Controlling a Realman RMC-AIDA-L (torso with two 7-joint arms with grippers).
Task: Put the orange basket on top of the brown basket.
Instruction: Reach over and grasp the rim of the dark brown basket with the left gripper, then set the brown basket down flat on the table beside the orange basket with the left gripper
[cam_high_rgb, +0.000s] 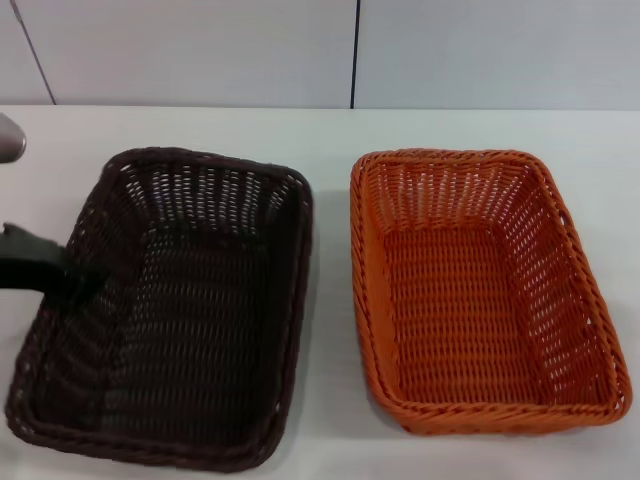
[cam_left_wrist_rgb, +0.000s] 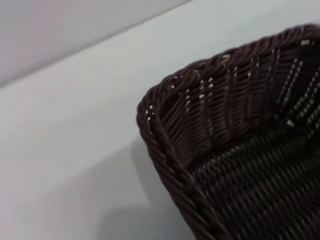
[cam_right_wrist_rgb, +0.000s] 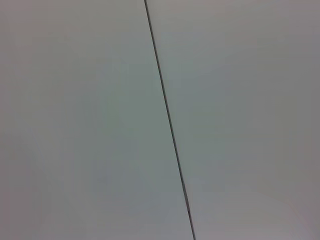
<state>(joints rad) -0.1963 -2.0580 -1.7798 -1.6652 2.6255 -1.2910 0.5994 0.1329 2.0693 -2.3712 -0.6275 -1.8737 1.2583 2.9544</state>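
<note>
The brown basket (cam_high_rgb: 170, 310) stands on the left of the white table (cam_high_rgb: 330, 400), empty. The orange basket (cam_high_rgb: 480, 290) stands to its right, empty, with a narrow gap between them. My left gripper (cam_high_rgb: 70, 278) comes in from the left edge and sits at the brown basket's left rim, about halfway along it. The left wrist view shows one corner of the brown basket (cam_left_wrist_rgb: 220, 130) close up on the table. My right gripper is out of view; its wrist view shows only a pale wall with a dark seam (cam_right_wrist_rgb: 167, 120).
A white wall (cam_high_rgb: 200, 50) with a dark vertical seam (cam_high_rgb: 354, 50) runs behind the table's far edge. A grey part of my left arm (cam_high_rgb: 8, 138) shows at the far left edge.
</note>
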